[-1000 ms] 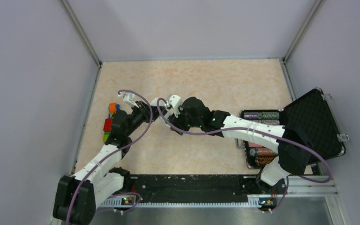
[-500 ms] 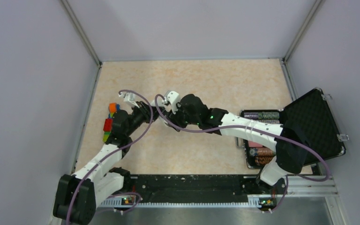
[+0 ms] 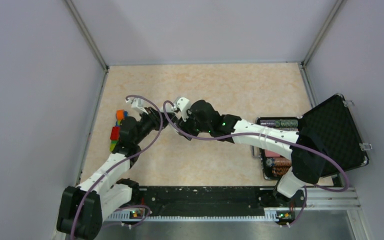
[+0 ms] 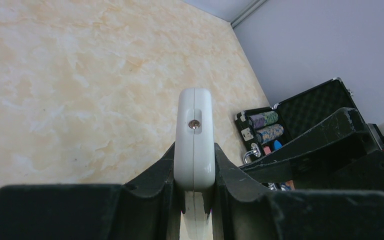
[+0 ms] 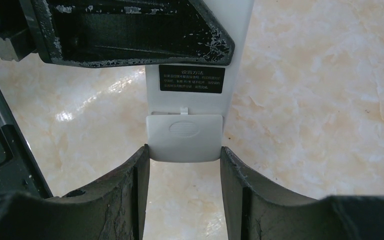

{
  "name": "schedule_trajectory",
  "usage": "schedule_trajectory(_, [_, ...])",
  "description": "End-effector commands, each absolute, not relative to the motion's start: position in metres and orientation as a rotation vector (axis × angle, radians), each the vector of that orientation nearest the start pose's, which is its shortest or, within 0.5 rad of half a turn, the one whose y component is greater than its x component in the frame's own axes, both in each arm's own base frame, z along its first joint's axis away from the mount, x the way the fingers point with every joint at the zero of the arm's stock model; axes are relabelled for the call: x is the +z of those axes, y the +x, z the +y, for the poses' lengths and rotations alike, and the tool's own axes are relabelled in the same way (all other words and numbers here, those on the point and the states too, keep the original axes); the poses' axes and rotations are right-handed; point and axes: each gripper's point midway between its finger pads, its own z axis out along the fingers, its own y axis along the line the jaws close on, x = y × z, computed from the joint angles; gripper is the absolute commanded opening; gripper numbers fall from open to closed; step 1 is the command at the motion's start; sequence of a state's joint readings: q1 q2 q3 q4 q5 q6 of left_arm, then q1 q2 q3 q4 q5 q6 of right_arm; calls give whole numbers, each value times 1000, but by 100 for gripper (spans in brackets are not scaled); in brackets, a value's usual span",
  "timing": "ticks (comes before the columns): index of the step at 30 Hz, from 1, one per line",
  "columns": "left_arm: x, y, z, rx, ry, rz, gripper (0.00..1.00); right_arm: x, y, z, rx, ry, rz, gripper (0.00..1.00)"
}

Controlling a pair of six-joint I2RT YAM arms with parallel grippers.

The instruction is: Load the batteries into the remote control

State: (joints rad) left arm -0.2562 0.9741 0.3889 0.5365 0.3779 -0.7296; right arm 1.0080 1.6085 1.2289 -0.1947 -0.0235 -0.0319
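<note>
Only the end of the remote control [image 4: 195,135] shows in the left wrist view; the rest sinks between the fingers of the left end effector [image 4: 194,156]. From above, the left arm [image 3: 130,132] and right arm [image 3: 260,135] cover it. In the right wrist view its far half is hidden, the print on its black label [image 5: 192,79] is too small to read, and the partly open cover [image 5: 185,137] hides whatever is behind. Whether the right end effector [image 5: 184,150] presses its sides, I can't tell. At 3 o'clock the right arm masks part of the case [image 3: 335,131].
</note>
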Motion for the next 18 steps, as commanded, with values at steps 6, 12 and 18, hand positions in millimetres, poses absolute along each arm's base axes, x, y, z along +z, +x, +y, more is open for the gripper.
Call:
schedule_trajectory(6, [239, 308, -170, -1028, -67, 1614, 0, 176, 243, 401, 594, -1106, 1900, 38])
schedule_trajectory(12, [240, 309, -166, -998, -77, 1607, 0, 176, 245, 401, 582, -1100, 1905, 38])
schedule_trajectory(18, [240, 309, -164, -990, -84, 1607, 0, 177, 247, 403, 581, -1102, 1898, 38])
